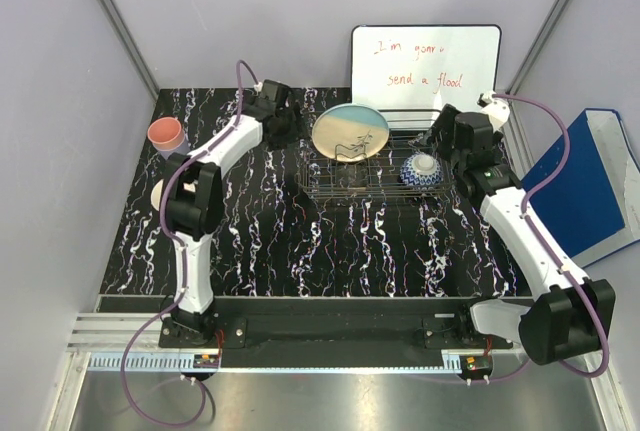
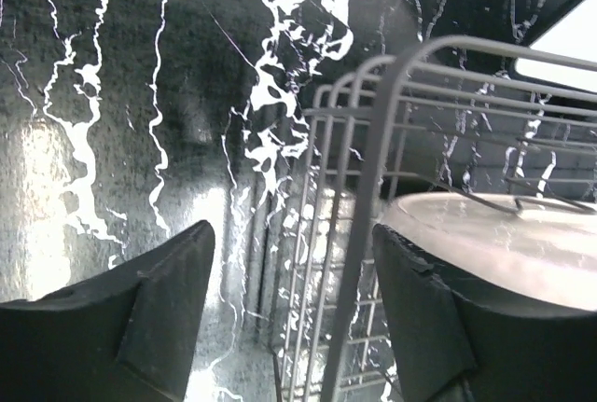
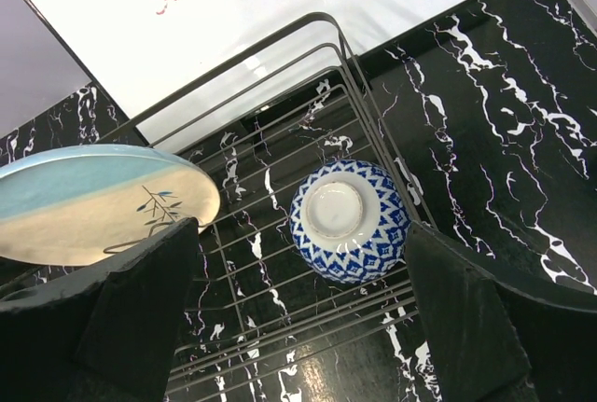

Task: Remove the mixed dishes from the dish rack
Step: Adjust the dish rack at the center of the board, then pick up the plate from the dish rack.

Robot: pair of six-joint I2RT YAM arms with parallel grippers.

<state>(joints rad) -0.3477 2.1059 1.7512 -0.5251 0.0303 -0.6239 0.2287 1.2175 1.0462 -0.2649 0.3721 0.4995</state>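
Observation:
The black wire dish rack (image 1: 372, 179) stands at the back of the marbled table. A large light-blue-and-cream plate (image 1: 350, 132) leans upright in its left half. A small blue-and-white patterned bowl (image 1: 422, 170) lies upside down in its right half. My left gripper (image 1: 287, 129) is at the rack's left end. In the left wrist view it is open (image 2: 294, 276), with the rack's end wire (image 2: 373, 187) running between the fingers and the plate (image 2: 508, 243) beside the right finger. My right gripper (image 3: 300, 262) hangs open above the bowl (image 3: 347, 220), with nothing in it.
A salmon-pink cup (image 1: 166, 135) stands on the table at far left, and a cream-coloured dish edge (image 1: 157, 194) shows behind the left arm. A white board with red writing (image 1: 425, 63) stands behind the rack. A blue case (image 1: 585, 186) lies off the table's right side.

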